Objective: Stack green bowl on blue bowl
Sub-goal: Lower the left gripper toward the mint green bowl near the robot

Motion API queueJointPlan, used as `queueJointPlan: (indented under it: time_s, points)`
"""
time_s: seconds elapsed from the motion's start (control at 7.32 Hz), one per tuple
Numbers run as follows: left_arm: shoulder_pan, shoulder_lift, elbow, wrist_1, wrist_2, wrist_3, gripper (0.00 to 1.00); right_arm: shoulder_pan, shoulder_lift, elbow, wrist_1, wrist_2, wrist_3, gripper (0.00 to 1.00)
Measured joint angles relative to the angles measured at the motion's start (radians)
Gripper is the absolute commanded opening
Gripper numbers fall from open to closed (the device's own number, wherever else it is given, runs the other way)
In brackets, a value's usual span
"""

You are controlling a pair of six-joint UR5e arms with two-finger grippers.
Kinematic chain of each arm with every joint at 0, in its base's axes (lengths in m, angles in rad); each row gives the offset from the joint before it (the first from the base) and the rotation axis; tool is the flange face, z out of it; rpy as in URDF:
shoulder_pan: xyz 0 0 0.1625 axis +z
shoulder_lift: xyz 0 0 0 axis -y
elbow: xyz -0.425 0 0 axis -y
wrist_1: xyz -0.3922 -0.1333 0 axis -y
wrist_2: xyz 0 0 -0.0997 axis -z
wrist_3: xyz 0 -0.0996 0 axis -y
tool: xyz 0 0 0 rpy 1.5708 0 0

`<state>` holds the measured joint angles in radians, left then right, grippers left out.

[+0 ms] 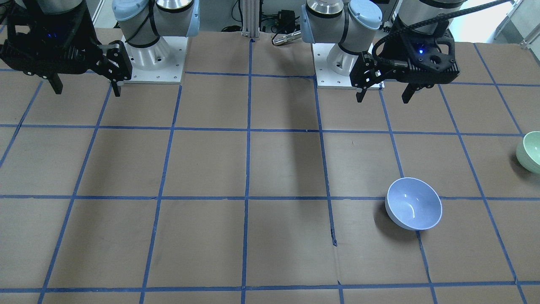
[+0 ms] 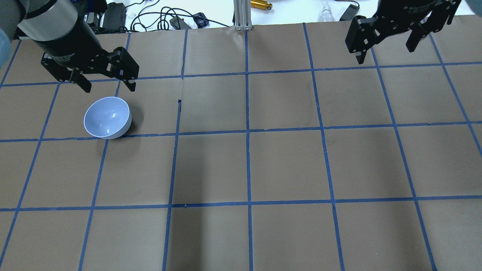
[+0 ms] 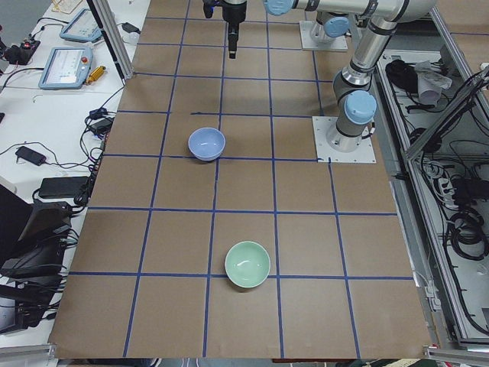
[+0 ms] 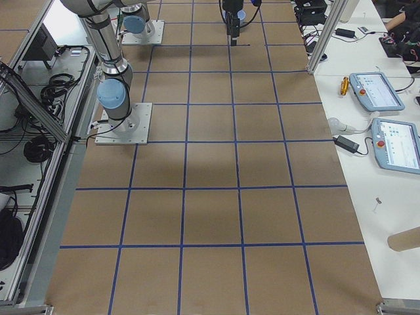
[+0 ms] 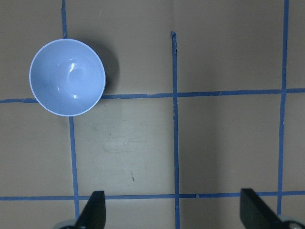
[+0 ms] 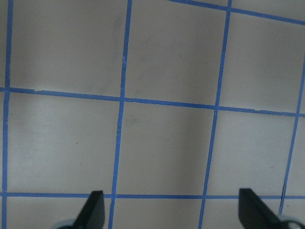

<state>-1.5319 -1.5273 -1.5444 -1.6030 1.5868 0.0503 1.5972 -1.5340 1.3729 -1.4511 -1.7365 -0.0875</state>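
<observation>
The blue bowl [image 1: 414, 204] stands upright on the table, and also shows in the overhead view [image 2: 107, 117], the left side view [image 3: 206, 143] and the left wrist view [image 5: 67, 77]. The green bowl [image 1: 530, 152] stands upright near the table's end on my left, cut by the frame edge. It shows whole in the left side view [image 3: 247, 264] and is out of the overhead view. My left gripper [image 2: 109, 89] is open and empty, raised just beyond the blue bowl; it also shows in the front view [image 1: 383, 99]. My right gripper [image 2: 385, 54] is open and empty, far off at the other side [image 1: 86, 92].
The table [image 2: 248, 165] is brown paper with a blue tape grid. The arm bases [image 1: 154, 59] stand on white plates at my edge. Cables and small devices [image 2: 180, 19] lie past the far edge. Tablets [image 4: 377, 92] lie on a side bench.
</observation>
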Motion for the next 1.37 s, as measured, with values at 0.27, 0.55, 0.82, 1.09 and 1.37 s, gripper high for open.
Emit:
queueJointPlan:
  time_s: [0.27,0.55,0.82,1.09,1.37]
  points:
    - [0.0,-0.001,-0.001,-0.001,-0.001,-0.001,1.0,0.0,0.0,0.0,0.0,0.0,0.0,1.0]
    - [0.0,0.0,-0.002,-0.001,0.0,0.0,1.0,0.001,0.0,0.0,0.0,0.0,0.0,1.0]
    - [0.013,0.007,-0.008,-0.012,0.009,0.029,1.0,0.001,0.0,0.0,0.0,0.0,0.0,1.0]
    - [0.079,0.013,-0.012,-0.032,0.014,0.143,1.0,0.001,0.0,0.0,0.0,0.0,0.0,1.0]
    - [0.216,0.024,-0.017,-0.06,0.012,0.331,1.0,0.001,0.0,0.0,0.0,0.0,0.0,1.0]
